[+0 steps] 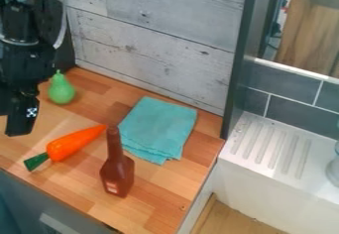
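Green pear (61, 90), rounded, short-stemmed, near black gripper (15, 124)

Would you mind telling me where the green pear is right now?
In the camera view, the green pear stands at the upper left of the wooden counter, just right of the gripper and above the orange carrot.

Bright, fairly even light here, spreading right across the wooden counter (155, 191) and up the pale plank wall (159, 42). The white sink ledge (232, 153) is among the brightest spots, with gentle shading in its grooves. Soft shine on the carrot (76, 142), and shadows are faint and soft-edged around the things on the wood. Over at upper left, the black robot arm (23, 25) runs deep and dark, swallowing detail. Down below, the cabinet front (39, 198) sits dimmer. Exactly where the light comes from, I can't tell.
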`<state>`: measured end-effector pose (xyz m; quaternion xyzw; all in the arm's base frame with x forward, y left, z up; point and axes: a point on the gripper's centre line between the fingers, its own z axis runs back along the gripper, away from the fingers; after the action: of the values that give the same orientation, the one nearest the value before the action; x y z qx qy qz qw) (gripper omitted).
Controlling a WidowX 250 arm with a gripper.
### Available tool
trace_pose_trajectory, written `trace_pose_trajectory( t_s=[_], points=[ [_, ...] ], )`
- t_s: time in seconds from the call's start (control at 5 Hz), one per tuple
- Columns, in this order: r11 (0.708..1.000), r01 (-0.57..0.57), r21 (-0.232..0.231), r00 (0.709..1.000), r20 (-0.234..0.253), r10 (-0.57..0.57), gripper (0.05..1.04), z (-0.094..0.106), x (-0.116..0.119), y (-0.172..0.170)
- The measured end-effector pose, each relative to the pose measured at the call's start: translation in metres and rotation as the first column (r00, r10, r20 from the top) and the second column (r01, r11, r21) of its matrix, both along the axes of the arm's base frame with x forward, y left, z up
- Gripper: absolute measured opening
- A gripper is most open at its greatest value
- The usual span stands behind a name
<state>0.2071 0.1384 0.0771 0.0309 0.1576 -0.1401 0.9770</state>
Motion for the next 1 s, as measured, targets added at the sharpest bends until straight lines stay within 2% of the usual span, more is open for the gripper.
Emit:
trace_pose_trajectory(
  t_s=[0.2, 0.4, 0.6, 0.8, 1.0],
  points=[
    [1.000, -0.006, -0.013, 1.000, -0.016, 0.006, 1.001, -0.006, -0.002, -0.001],
    [0.991, 0.057, -0.121, 0.996, 0.070, -0.049, 1.001, -0.015, 0.009, -0.016],
    [0.987, 0.039, -0.154, 0.987, 0.161, -0.014, 1.001, -0.021, 0.020, -0.025],
    [0.987, 0.001, -0.161, 0.971, 0.238, 0.038, 1.001, -0.025, 0.030, -0.026],
    [0.990, -0.100, -0.100, 0.954, 0.273, 0.124, 1.001, -0.031, 0.038, -0.016]
  ],
)
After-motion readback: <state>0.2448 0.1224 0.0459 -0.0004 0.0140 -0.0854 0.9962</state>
